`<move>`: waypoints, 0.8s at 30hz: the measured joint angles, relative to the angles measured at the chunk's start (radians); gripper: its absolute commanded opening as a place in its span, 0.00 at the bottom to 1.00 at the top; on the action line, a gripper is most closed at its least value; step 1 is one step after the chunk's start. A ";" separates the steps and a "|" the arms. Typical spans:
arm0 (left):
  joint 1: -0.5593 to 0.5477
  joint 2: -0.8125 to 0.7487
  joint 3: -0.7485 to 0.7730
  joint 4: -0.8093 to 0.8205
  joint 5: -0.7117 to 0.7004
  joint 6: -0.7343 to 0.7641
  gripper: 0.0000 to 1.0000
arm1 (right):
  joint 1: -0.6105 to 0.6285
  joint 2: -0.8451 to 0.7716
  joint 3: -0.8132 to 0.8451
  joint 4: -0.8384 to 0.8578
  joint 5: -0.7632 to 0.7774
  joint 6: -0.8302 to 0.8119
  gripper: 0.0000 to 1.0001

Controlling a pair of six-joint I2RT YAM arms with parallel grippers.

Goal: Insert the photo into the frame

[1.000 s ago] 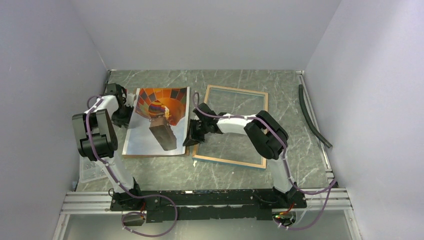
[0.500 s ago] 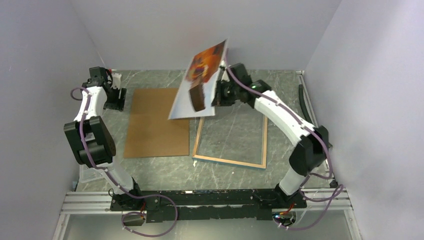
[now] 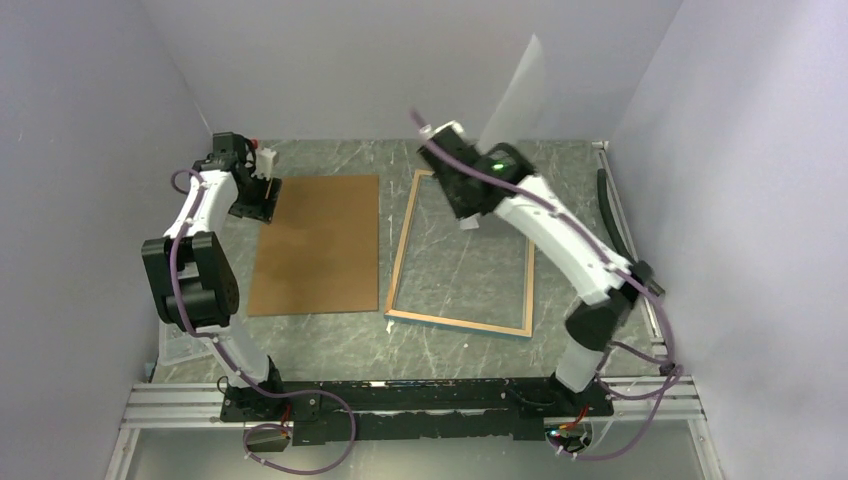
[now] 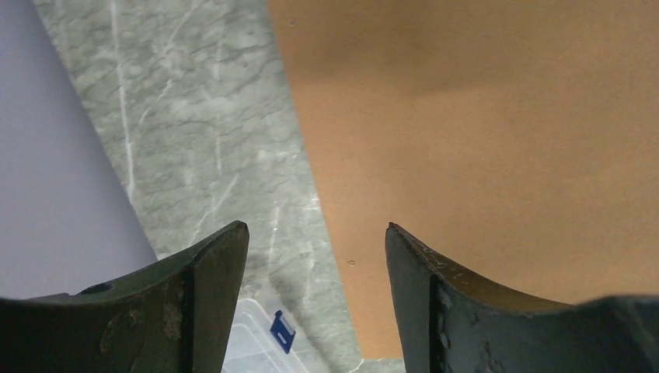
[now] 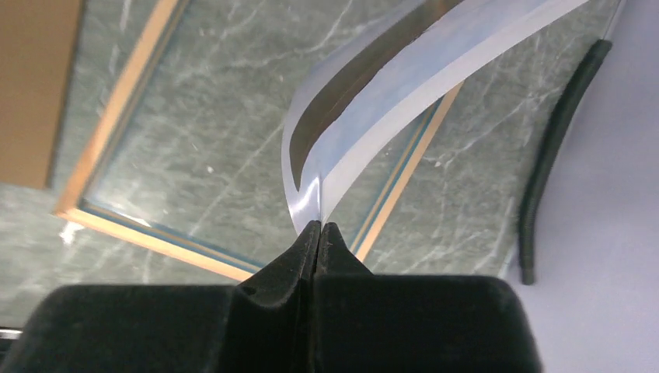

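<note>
My right gripper (image 5: 320,225) is shut on one edge of the photo (image 5: 388,85), which curls upward from the jaws. In the top view the photo (image 3: 510,95) stands nearly edge-on and pale, held high by the right gripper (image 3: 480,155) above the far end of the frame (image 3: 400,255). The frame (image 5: 155,242) lies flat on the table with its light wood edges up and the marble visible through the glass. My left gripper (image 4: 317,233) is open and holds nothing. It hovers at the far left corner of the brown backing panel (image 3: 315,245).
The brown backing panel (image 4: 482,116) lies flat left of the frame. A clear plastic box (image 4: 264,342) with a blue clip sits near the left arm, at the table's left edge (image 3: 185,340). A black hose (image 5: 556,148) runs along the right wall. Walls enclose three sides.
The right arm lifted the photo off the brown panel and swung it up and right, now edge-on above the frame. The left gripper opened and shifted toward the far wall to the panel's corner.
</note>
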 measured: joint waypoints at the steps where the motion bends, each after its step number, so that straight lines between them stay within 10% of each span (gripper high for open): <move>1: -0.012 0.000 -0.003 0.000 0.001 -0.003 0.70 | 0.031 0.038 0.009 -0.017 0.027 -0.005 0.00; 12: -0.039 0.002 -0.043 0.004 -0.007 -0.020 0.68 | 0.316 0.425 0.031 -0.125 0.201 -0.033 0.00; 24: -0.039 0.003 -0.111 0.011 -0.018 -0.028 0.67 | 0.419 0.478 0.127 -0.121 0.231 -0.101 0.00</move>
